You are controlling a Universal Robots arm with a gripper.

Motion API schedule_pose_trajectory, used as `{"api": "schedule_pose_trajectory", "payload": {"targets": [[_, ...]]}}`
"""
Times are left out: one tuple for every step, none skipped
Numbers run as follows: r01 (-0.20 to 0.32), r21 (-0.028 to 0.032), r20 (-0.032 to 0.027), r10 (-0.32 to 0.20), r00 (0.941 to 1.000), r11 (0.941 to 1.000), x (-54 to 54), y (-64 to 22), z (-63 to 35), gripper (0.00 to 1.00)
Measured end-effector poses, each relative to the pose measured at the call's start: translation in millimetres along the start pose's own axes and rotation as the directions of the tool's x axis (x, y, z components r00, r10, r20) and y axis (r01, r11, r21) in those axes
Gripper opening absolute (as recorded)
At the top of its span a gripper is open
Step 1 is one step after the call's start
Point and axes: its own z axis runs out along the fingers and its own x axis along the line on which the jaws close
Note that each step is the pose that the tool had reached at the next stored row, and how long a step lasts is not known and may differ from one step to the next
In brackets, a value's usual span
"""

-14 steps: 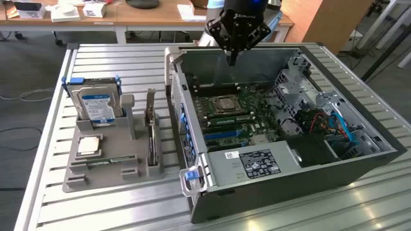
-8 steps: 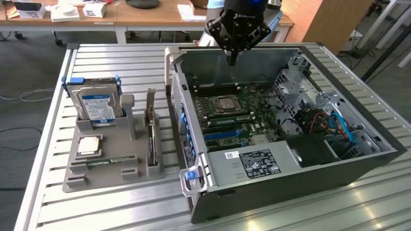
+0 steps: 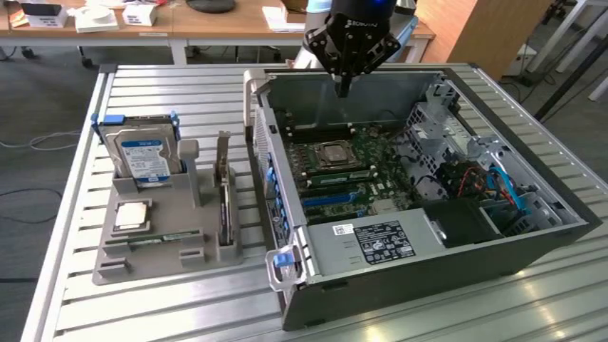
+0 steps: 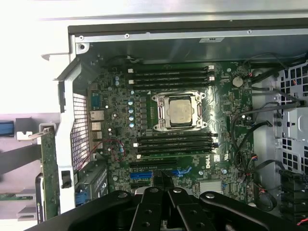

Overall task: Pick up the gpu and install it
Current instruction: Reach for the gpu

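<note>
The gpu (image 3: 224, 194) stands on its edge in a slot of the grey holder (image 3: 142, 265), to the exterior view's left of the open computer case (image 3: 399, 285). In the wrist view the gpu (image 4: 48, 168) is a green board with a pale bracket end, outside the case wall. My gripper (image 3: 344, 87) hangs shut and empty above the far part of the case, well apart from the gpu. The wrist view has my gripper (image 4: 162, 182) over the motherboard (image 4: 226, 103), near the blue expansion slots (image 4: 140, 174).
In the holder are a silver hard drive with a blue label (image 3: 142, 153), a processor (image 3: 131, 214) and a memory stick (image 3: 156, 239). The motherboard carries a processor socket (image 4: 179, 111) and memory slots. Cables and a drive cage (image 3: 475, 178) fill the case's right side. A desk (image 3: 190, 25) stands behind.
</note>
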Motion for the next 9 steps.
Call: {"api": "schedule_pose_trajectory", "payload": {"targets": [[0.000, -0.0001, 0.0000, 0.000, 1.0000, 1.0000, 1.0, -0.1, 0.0, 0.11], [0.000, 0.0002, -0.0002, 0.000, 1.0000, 1.0000, 2.3, -0.2, -0.1, 0.11], [0.000, 0.0003, -0.0002, 0.000, 1.0000, 1.0000, 4.2, -0.3, -0.2, 0.11], [0.000, 0.0002, -0.0002, 0.000, 1.0000, 1.0000, 6.6, -0.5, -0.2, 0.11], [0.000, 0.0002, -0.0002, 0.000, 1.0000, 1.0000, 9.5, -0.7, -0.2, 0.11], [0.000, 0.0002, -0.0002, 0.000, 1.0000, 1.0000, 12.0, -0.9, -0.3, 0.11], [0.000, 0.0002, -0.0002, 0.000, 1.0000, 1.0000, 14.4, -1.1, -0.3, 0.11], [0.000, 0.0003, -0.0002, 0.000, 1.0000, 1.0000, 16.9, -1.3, -0.3, 0.11], [0.000, 0.0002, -0.0002, 0.000, 1.0000, 1.0000, 19.5, -1.5, -0.2, 0.11]]}}
